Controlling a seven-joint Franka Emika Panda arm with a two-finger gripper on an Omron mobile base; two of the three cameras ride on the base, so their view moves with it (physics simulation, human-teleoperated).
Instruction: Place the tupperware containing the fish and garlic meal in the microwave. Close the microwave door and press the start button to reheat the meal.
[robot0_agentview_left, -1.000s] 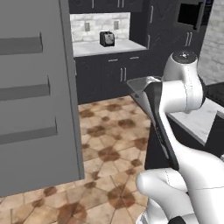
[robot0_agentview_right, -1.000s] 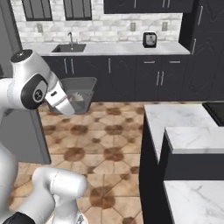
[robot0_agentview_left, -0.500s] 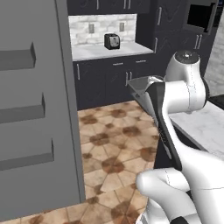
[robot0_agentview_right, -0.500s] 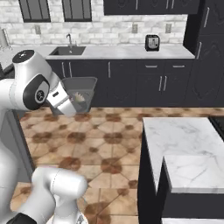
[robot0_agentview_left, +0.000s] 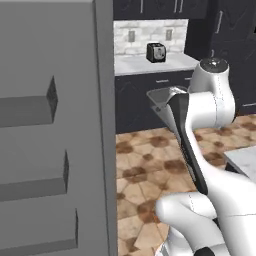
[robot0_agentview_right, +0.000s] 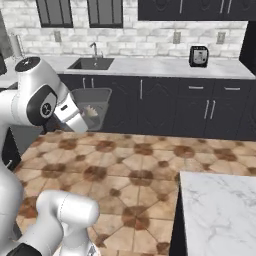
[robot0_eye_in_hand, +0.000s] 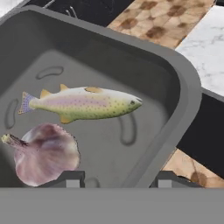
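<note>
- Since the earlier frames both base views have swung with the base: the toaster (robot0_agentview_right: 199, 56) and its counter (robot0_agentview_right: 150, 66) sit elsewhere in the picture, while the arm's pose against the camera is nearly the same.
- Gripper (robot0_eye_in_hand: 118, 180): two dark finger tips (robot0_eye_in_hand: 70, 179) at the near rim of the tupperware (robot0_eye_in_hand: 175, 87), one inside the wall and one outside it, pinching that rim.
- Tupperware, base views (robot0_agentview_right: 95, 102) (robot0_agentview_left: 160, 97): carried in the air at the end of the arm, over the tiled floor (robot0_agentview_right: 145, 165), in front of the dark lower cabinets (robot0_agentview_right: 165, 110) and below the sink (robot0_agentview_right: 92, 63).
- Fish and garlic meal: fish (robot0_eye_in_hand: 83, 103) lying along the container's floor; garlic bulb (robot0_eye_in_hand: 43, 153) just beside it, toward the gripped edge.
- Rim: flared, rounded at the corner; tiled floor and a marble-topped counter (robot0_eye_in_hand: 205, 48) show beyond it.
- Open room: broad floor between the cabinets and the marble counter (robot0_agentview_right: 220, 210) at lower right of the right base view.
- Left base view: a tall grey panel (robot0_agentview_left: 50, 130) stands close at the left; its right edge leaves a floor corridor toward the cabinets.
</note>
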